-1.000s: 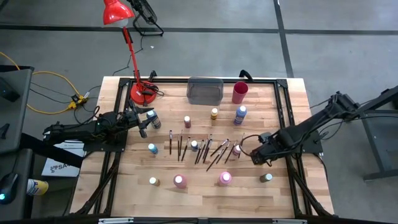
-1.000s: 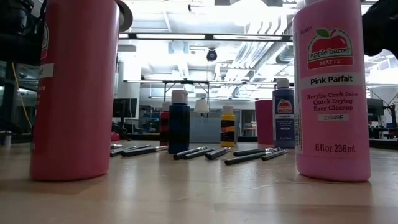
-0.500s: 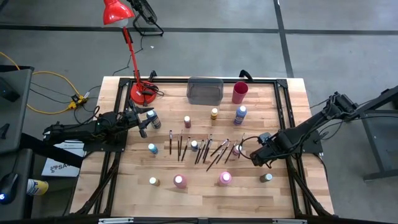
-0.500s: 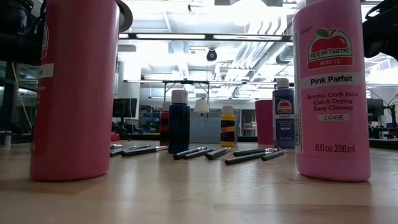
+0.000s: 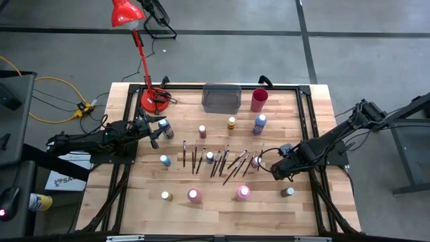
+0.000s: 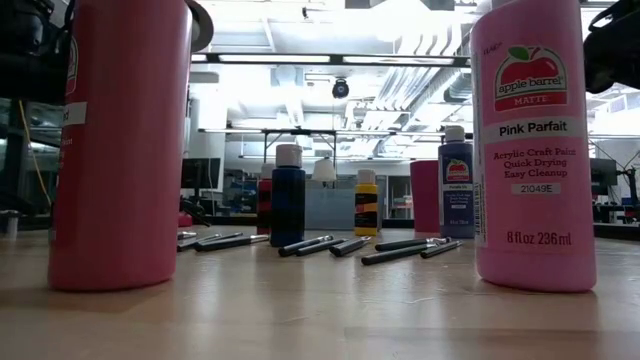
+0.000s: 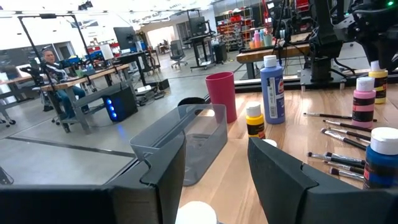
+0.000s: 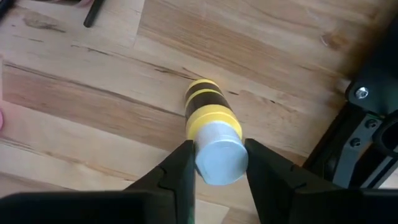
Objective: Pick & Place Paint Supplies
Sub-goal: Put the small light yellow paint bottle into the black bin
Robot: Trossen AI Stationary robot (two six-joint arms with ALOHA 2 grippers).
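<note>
From overhead I see a grey concrete floor (image 5: pixel 222 60) crossed by dark seam lines. A red desk lamp (image 5: pixel 127 13) stands at the far left corner of the wooden worktop (image 5: pixel 134 208). A yellow cable (image 5: pixel 50 84) trails across the floor to the left. Beyond the worktop I see an open workshop: white ceiling with strip lights (image 6: pixel 330 60), benches, office chairs (image 7: pixel 177 53), a seated person (image 7: pixel 56 71).

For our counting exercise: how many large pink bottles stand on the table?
2. Both are in the row farthest from the bin: one pink bottle left of centre, the other to its right. The high view suggests none is hidden.
</note>
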